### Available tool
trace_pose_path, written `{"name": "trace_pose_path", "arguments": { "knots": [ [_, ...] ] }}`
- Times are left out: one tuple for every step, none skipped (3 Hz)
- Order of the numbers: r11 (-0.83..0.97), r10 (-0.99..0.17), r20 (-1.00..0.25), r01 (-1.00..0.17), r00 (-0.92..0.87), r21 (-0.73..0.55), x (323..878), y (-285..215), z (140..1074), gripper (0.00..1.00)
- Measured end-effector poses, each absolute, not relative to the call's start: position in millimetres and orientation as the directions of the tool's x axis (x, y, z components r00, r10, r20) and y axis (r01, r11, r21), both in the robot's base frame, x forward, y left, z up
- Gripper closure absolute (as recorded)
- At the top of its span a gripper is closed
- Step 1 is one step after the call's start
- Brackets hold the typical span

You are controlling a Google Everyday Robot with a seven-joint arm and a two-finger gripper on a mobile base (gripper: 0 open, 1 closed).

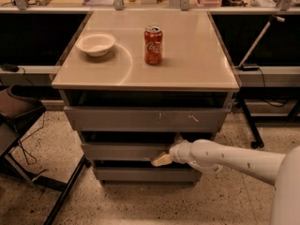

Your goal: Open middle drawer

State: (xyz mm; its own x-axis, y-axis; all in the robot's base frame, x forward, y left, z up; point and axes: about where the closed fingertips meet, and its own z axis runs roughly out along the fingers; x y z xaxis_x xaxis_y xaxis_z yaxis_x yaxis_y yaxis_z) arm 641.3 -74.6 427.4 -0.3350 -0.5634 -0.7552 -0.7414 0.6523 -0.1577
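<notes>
Middle drawer (122, 152) sits second of 3 grey fronts in the cabinet (197, 69), its plain flat face under the larger scratched top drawer (140, 120) and above the narrow bottom drawer (140, 175); it looks shut or barely out, with only a dark slot showing above it. With no handle to take, the lip is the only purchase, which is likely why the gripper (161, 160) is set low at the right part of this front, its tan tip against the bottom edge where the gap to the bottom drawer begins. The fingers read as 1 tan wedge with no gap visible between them, but they are open, not pinching the edge, and I cannot tell whether they press on it. The white arm (234, 162) comes in from the right, nearly level and close to the floor, a line that suits a straight pull toward the camera. On the cabinet's top stand a red soda can (153, 45) and a white bowl (95, 44), well apart from the work, though a jerky pull could rock the can. A dark chair (16, 111) and a black stand leg (65, 191) sit to the left, clear of the drawer's path; the arm itself is the nearest thing in front of the cabinet
</notes>
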Motion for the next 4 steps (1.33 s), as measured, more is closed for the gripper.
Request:
{"name": "trace_pose_path", "arguments": {
  "knots": [
    [0.652,-0.562,-0.756,-0.742,-0.335,-0.157,640.8,-74.0,427.4,0.0],
    [0.652,-0.562,-0.756,-0.742,-0.335,-0.157,640.8,-73.9,427.4,0.2],
    [0.652,-0.562,-0.756,-0.742,-0.335,-0.156,640.8,-73.9,427.4,0.42],
    [0.652,-0.563,-0.756,-0.742,-0.335,-0.157,640.7,-73.9,427.4,0.66]
  ]
}}
